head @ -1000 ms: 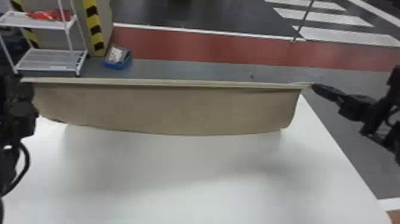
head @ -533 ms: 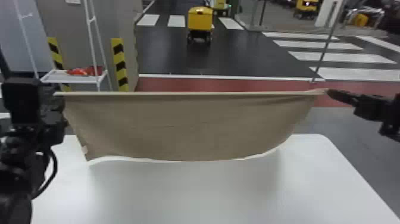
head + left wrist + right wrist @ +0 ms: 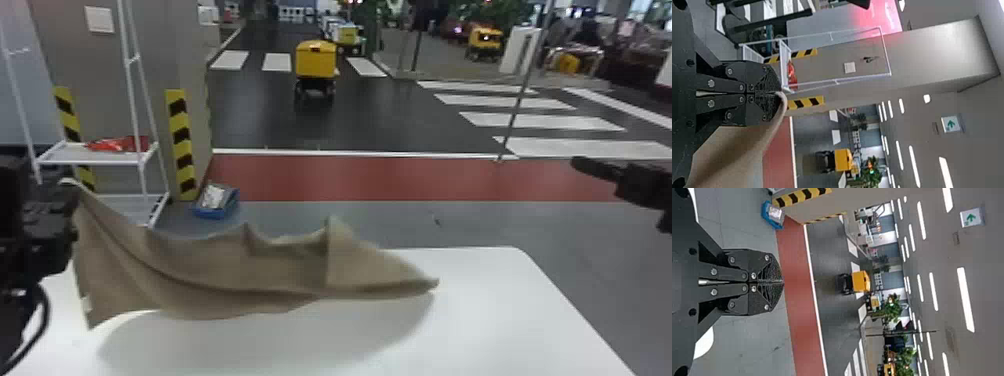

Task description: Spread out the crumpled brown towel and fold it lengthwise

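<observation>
Nearest me, the white table [image 3: 280, 350] spreads out below and between the two grippers, a soft shadow on it under the cloth. Its right edge slants away short of the right gripper [image 3: 579, 162], so that one sits out past the tabletop, and the far edge runs behind the towel. There's a good wide stretch of air between the right gripper and the cloth, and room over the table's right part too.

The left gripper [image 3: 61, 186] has a corner of the brown towel [image 3: 210, 272] nipped between its fingers. The right gripper's fingers are pressed together on nothing. From the left gripper the towel drops to a low corner below it and trails across toward the right one, its top edge sagging between little peaks. The loose tip ends well apart from the right gripper and lower than it. Whether the bottom hem touches the table, I can't tell.

Beyond the left gripper stands a white shelf rack [image 3: 100, 155] with something red [image 3: 120, 144] on it; a blue bin [image 3: 216, 210] sits on the floor beyond the towel. Farther still, past a red floor strip [image 3: 350, 177], there's a yellow cart [image 3: 316, 60], between the grippers.
</observation>
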{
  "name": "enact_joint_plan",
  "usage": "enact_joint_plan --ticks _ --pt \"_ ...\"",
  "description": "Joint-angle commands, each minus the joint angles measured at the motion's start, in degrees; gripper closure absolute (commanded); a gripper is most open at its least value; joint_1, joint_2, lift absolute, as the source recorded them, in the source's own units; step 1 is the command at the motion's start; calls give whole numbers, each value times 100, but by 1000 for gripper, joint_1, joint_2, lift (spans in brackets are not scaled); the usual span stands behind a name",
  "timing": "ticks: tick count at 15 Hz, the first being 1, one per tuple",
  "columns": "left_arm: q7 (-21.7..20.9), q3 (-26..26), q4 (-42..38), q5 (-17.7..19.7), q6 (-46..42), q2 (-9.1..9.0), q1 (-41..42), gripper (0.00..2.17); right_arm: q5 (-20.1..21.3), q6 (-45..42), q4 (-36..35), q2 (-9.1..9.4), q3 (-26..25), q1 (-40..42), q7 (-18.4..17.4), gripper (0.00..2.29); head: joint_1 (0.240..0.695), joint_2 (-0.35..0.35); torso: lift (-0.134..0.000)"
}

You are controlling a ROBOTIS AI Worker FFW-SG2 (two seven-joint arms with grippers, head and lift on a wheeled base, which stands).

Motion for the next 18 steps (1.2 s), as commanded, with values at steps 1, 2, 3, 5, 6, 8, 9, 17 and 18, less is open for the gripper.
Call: enact_joint_plan --ticks 1,2,3,5,6,8,9,17,18 --pt "-42 25 210 -11 -17 67 -140 1420 62 -89 227 -15 35 -69 -14 1659 416 -149 -124" --pt "-51 16 359 -11 -17 67 -263 1420 98 -195 367 -6 105 -122 -49 1659 416 -149 -124" --pt "-59 7 447 7 -17 102 -307 1420 159 -283 438 21 176 -148 -58 1659 418 -147 -124" --pt "-59 -1 500 16 -17 111 -307 1420 203 -441 499 47 308 -122 -40 1656 420 -138 -124" --pt "-77 -37 587 7 -35 111 -333 1420 203 -494 499 56 413 10 30 1642 421 -133 -124" --pt "-94 -107 675 -20 -35 111 -333 1420 71 -529 147 231 439 493 338 950 431 -124 -124" --pt "-103 -124 728 -20 -53 111 -316 1420 10 -529 -169 390 457 827 707 596 442 -116 -124" --pt "-156 -142 834 -11 -228 84 -70 1420 1574 -1496 -1417 1690 3094 2655 786 292 575 106 -124" --pt "-156 -142 825 -11 -246 67 -35 1420 1741 -1812 -1338 1778 3410 2778 575 296 604 162 -124"
